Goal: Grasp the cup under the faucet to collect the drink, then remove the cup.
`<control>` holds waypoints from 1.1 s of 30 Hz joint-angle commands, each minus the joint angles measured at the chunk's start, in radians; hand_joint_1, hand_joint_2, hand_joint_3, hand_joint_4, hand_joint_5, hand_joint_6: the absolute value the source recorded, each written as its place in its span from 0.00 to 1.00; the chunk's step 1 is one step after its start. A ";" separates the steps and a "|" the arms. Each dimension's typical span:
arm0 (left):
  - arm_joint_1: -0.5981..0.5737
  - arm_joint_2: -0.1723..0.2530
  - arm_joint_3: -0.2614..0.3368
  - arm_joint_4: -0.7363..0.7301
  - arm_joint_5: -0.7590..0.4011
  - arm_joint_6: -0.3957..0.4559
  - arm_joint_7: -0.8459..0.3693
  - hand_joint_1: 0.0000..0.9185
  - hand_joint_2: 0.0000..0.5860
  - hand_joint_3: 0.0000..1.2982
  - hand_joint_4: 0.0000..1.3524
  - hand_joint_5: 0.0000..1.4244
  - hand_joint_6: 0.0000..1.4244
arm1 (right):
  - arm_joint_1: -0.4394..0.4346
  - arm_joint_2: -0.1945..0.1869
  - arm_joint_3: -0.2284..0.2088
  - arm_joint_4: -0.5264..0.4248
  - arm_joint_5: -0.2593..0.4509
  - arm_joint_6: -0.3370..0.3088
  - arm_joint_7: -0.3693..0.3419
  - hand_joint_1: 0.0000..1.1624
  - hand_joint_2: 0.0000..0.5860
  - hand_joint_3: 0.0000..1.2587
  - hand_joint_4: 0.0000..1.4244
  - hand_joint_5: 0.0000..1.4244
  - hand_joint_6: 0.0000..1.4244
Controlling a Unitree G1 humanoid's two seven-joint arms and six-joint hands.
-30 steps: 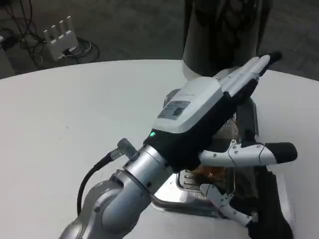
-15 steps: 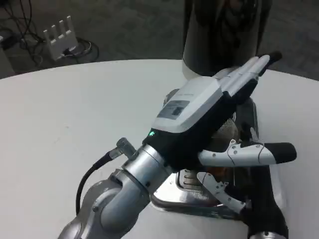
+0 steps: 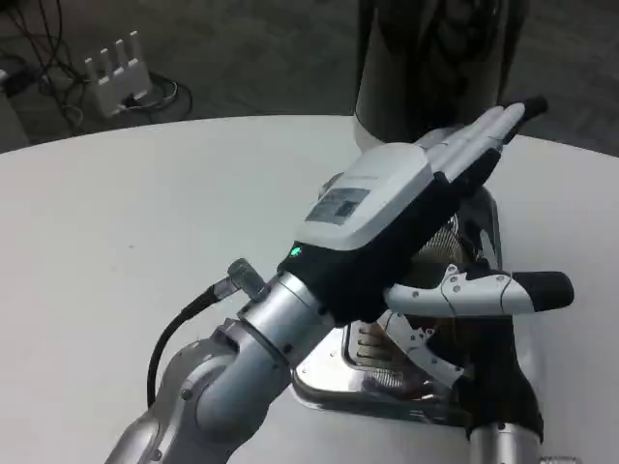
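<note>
Since a second ago I see the right hand (image 3: 464, 362) has risen from the near right edge, its silver wrist now showing; whether its fingers hold anything I cannot tell. The left hand (image 3: 406, 217) hovers open, fingers extended over the metal drip tray (image 3: 334, 382). The cup is hidden from me. Its label is unreadable.

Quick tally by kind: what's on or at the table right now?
Hands: 2, the left hand and the right hand
Drink dispenser: 1
Metal drip tray: 1
Total: 4
</note>
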 commanded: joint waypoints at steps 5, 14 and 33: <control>-0.001 0.005 -0.013 0.031 -0.001 -0.005 -0.029 0.00 0.12 0.01 0.00 0.06 0.03 | -0.017 0.053 0.020 0.011 -0.008 0.031 -0.035 0.66 0.32 0.04 0.07 0.11 0.14; 0.002 0.015 0.004 0.030 -0.011 -0.010 -0.032 0.00 0.12 0.01 0.00 0.06 0.03 | -0.035 0.076 0.054 0.020 -0.026 0.056 -0.098 0.68 0.30 0.09 0.15 0.21 0.20; 0.049 0.034 0.044 -0.029 -0.065 -0.008 -0.038 0.00 0.10 0.02 0.00 0.07 0.04 | -0.082 0.072 0.037 0.057 -0.018 0.057 -0.207 0.83 0.29 0.47 0.50 0.62 0.62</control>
